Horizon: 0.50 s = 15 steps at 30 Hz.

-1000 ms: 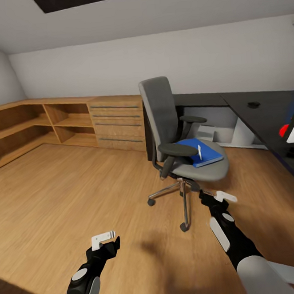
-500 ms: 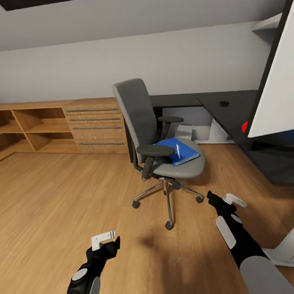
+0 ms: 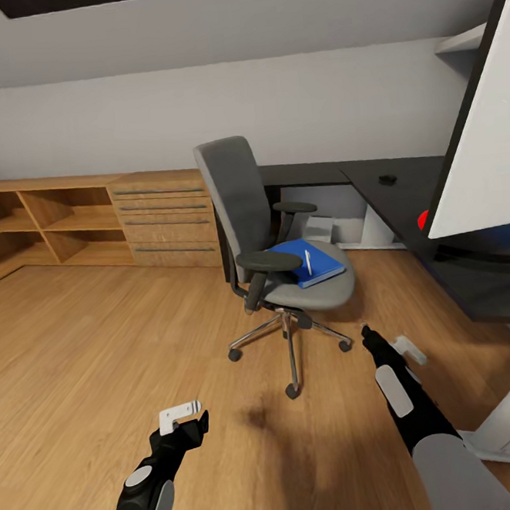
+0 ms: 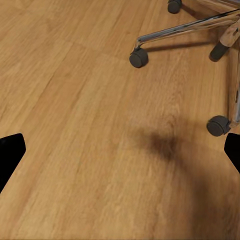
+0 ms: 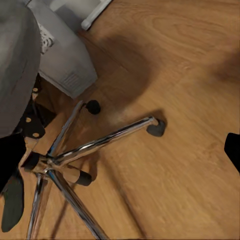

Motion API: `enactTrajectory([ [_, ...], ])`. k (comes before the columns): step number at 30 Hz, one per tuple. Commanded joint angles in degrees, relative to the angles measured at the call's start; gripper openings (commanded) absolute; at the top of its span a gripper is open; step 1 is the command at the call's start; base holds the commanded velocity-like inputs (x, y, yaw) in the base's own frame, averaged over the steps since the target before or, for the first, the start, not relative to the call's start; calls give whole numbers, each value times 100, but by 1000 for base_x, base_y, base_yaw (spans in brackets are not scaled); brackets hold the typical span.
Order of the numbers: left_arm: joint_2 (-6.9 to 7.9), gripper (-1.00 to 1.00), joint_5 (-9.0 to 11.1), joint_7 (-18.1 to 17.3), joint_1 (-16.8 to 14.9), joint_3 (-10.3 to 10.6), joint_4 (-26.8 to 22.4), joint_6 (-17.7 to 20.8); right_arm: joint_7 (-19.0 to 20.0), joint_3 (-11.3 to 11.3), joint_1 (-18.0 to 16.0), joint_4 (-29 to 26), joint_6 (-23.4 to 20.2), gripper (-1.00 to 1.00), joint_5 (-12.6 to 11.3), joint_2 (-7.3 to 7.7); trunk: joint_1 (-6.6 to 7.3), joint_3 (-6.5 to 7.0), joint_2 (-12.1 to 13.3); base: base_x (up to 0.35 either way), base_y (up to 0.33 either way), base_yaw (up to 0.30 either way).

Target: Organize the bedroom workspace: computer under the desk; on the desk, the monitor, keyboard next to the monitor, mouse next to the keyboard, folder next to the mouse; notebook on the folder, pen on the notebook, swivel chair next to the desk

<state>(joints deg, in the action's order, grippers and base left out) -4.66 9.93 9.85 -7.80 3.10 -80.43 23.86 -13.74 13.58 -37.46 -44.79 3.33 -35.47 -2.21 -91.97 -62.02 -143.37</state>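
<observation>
Where monitor (image 3: 483, 142) crops off, desk (image 3: 404, 188) partly hidden

You see a grey chair (image 3: 243, 202) holding a bright blue folder (image 3: 308, 261), on a tan wood-grain floor (image 3: 101, 353).

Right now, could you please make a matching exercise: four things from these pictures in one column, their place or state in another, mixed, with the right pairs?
Things:
1. folder
2. pen
3. mouse
4. left pincer

Places or states:
A. on the black desk
B. open, above the wooden floor
C. on the swivel chair seat
D. on top of the blue item

Pairs: 1-C, 2-D, 3-A, 4-B
</observation>
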Motion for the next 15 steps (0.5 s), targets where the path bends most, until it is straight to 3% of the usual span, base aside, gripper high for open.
enactTrajectory([
  [1,5,100,60,52,-4,6,-8,21,-6,4,-185,66,85,100,-125,-8,1,-6,-2,0,0,0],
  [4,8,100,48,61,-4,12,-20,10,36,-6,-392,448,292,100,-179,-32,1,-6,-2,0,0,0],
  [9,2,100,44,77,-3,15,-9,8,333,-31,-438,703,1055,100,-111,-239,1,-6,-2,0,0,0],
  [15,-40,100,-11,65,-2,7,-62,7,561,129,-363,544,1002,100,-240,-211,1,-6,-2,0,0,0],
])
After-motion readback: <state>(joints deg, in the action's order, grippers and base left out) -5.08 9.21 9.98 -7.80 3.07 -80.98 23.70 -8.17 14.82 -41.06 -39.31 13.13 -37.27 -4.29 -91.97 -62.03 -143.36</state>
